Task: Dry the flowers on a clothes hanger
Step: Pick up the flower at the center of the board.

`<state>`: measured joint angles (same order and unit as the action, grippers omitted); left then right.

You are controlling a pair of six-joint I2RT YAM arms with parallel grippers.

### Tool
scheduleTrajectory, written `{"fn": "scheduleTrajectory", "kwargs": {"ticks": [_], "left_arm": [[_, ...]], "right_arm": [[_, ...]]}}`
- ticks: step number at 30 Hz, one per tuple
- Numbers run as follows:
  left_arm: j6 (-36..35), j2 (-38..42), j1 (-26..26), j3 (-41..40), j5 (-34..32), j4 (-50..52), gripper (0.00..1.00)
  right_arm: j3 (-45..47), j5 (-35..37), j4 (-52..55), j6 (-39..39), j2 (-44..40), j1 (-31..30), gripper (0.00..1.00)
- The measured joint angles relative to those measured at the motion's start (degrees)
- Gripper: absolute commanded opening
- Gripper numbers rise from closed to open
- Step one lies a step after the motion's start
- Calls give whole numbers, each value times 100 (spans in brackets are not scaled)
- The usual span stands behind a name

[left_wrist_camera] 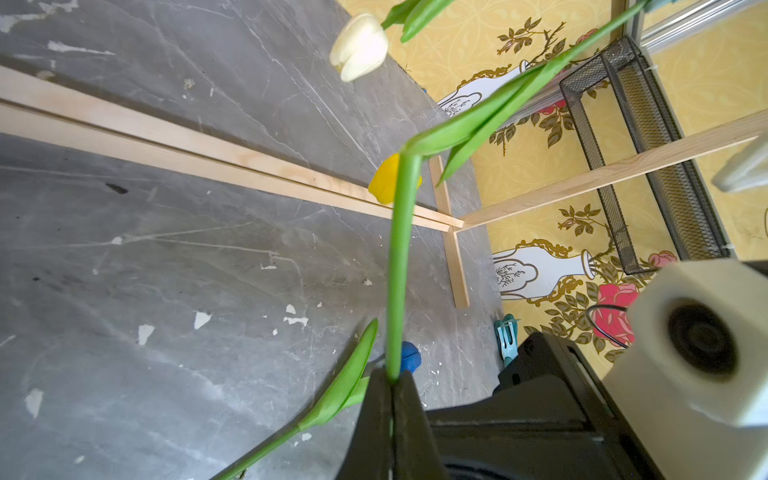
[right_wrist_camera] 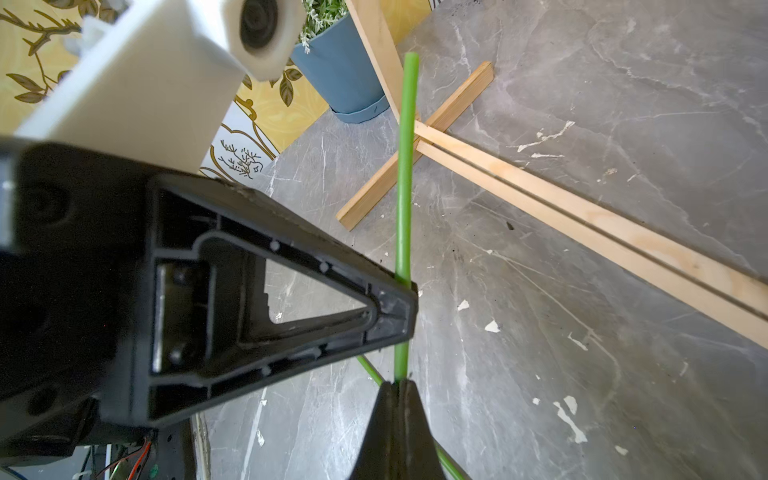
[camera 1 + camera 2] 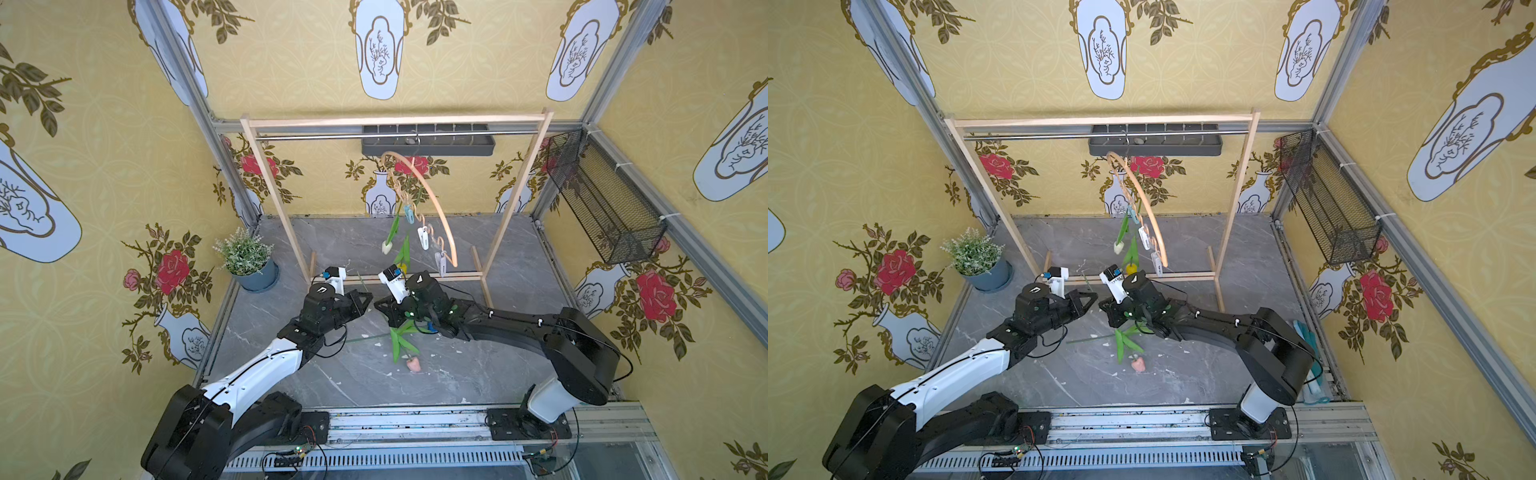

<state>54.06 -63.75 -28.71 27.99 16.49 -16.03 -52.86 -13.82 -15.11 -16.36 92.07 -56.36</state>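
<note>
Pinching one green stem (image 2: 405, 187) between them, the left claw (image 1: 392, 380) and right claw (image 2: 400, 384) are both fully closed on it, meeting tip to tip above the worktop (image 3: 478, 365). The right wrist view shows the left claw gripping just beyond the right one, toward the cut end (image 2: 411, 58), which stands free. A blue head (image 1: 410, 358) peeps out behind the left claw, but this is the pink tulip.

The white tulip (image 3: 386, 247) and yellow tulip (image 3: 1131, 268) hang heads-down from the clothes hanger (image 3: 428, 195), at 12 o'clock from the claws. A white peg (image 3: 440, 262) near its lower end looks empty. The blue tulip (image 3: 413, 365) lies flat on the worktop at 5 o'clock.

The held flower looks very light. Its stem is thin, smooth and springy, so it may swivel or slide in a pinch. The best hold is the bare length near the cut end, never the soft head, leaving the tip clear for a peg. The hanger hangs loose from the rail (image 3: 311, 136) and will likely swing when pushed.
</note>
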Motion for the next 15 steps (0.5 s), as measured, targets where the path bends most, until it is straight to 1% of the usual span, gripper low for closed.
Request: {"fn": "scheduleTrajectory", "kwargs": {"ticks": [1,2,5,6,8,11,12,15], "left_arm": [[-2,-20,-2,13,15,-13,0],[-4,-39,-2,28,46,-26,0],[-61,-63,-7,87,151,-127,0],[-114,-66,0,101,151,-164,0],[-195,-70,22,109,195,-243,0],[-378,-72,11,118,494,-457,0],[-442,-72,4,120,608,-538,0],[-566,-79,4,120,938,-782,0]], "right_arm": [[24,2,-7,-9,-26,9,0],[50,0,-13,-17,-63,22,3],[197,-44,-142,-188,-236,101,32],[286,-76,-175,-205,-343,142,36],[466,-122,-199,-326,-540,210,42],[815,-348,-326,-586,-868,356,47],[944,-452,-393,-686,-979,407,51],[1331,-831,-601,-973,-1268,546,51]]}}
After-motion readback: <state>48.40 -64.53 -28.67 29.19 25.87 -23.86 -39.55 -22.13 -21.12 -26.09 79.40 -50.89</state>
